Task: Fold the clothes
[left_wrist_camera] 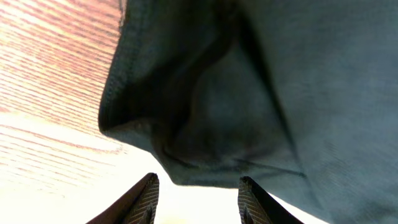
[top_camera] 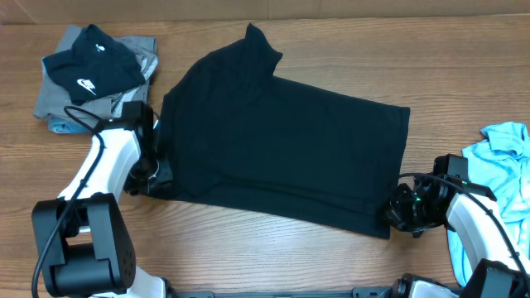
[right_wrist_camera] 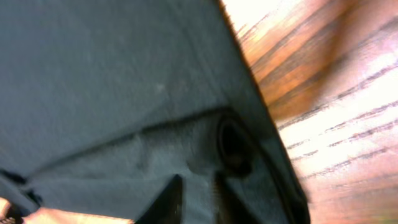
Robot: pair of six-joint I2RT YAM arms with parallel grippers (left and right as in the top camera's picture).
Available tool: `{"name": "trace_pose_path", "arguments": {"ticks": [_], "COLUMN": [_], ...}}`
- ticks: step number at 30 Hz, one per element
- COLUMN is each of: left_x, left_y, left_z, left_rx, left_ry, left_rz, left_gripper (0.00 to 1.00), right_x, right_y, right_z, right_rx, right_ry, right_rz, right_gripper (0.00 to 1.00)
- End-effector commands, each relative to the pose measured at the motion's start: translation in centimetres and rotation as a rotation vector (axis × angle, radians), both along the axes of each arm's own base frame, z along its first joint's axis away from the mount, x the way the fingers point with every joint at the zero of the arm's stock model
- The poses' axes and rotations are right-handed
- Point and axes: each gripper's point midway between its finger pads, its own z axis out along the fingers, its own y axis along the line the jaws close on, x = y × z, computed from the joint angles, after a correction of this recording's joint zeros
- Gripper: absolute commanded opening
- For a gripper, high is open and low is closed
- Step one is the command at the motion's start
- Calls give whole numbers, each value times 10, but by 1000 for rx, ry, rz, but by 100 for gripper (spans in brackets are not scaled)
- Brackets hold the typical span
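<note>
Black T-shirt [top_camera: 281, 141] lies on the wooden table [top_camera: 248, 261]. At its eight o'clock, the left gripper [left_wrist_camera: 198, 183] gapes empty; at four o'clock, the right gripper [right_wrist_camera: 198, 186] is closing on its hem.

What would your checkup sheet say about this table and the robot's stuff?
Surface: wooden table, no spills seen.
Job's things: black shirt lying flat, slanted.
Clutter: black and grey clothes pile top left; blue cloth at right.
Grippers: left gripper open at the shirt's left edge; right gripper closing on its lower right corner.
Cables: black cable along the left arm.
Surroundings: nothing seen.
</note>
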Motion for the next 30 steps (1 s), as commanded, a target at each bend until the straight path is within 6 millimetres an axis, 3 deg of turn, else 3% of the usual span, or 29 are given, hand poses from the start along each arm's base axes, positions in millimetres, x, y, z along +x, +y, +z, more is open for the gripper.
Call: {"name": "trace_pose_path", "arguments": {"ticks": [1,6,8,9,11,13,18,20,27,30], "left_x": [27,48,54,56,57,58,59,59,59,59], "left_y": [-8,-11,-14,-16,-18,-19,-19,-19,-19,-19], "left_z": [27,50,56,58,60,60,60,60,60,60], "left_rx": [-52,-74,-92,-104,-118,-120,-119,-119,-119,-119], "left_ry": [-92,-156,-179,-185,-190,-191,-196,-197,-198,-198], "left_rz": [-31,-44,-57,-66,-67,-67,-67,-67,-67,-67], "left_gripper": [44,45,47,47,49,50,52,52,52,52], "right_x": [9,32,29,24,13,2,-11,-10,-2,2], "right_y": [-2,-20,-20,-18,-15,-17,-17,-14,-15,-16], "right_z": [1,16,20,21,20,15,1,-6,-9,-9], "right_rx": [4,-12,-5,0,1,-24,-38,-28,-26,-30], "right_ry": [-31,-85,-62,-41,-1,44,78,59,14,-1], "right_rz": [-20,-103,-110,-103,-76,-71,-79,-85,-93,-93], "right_gripper": [4,4,4,9,45,50,49,42,33,22]}}
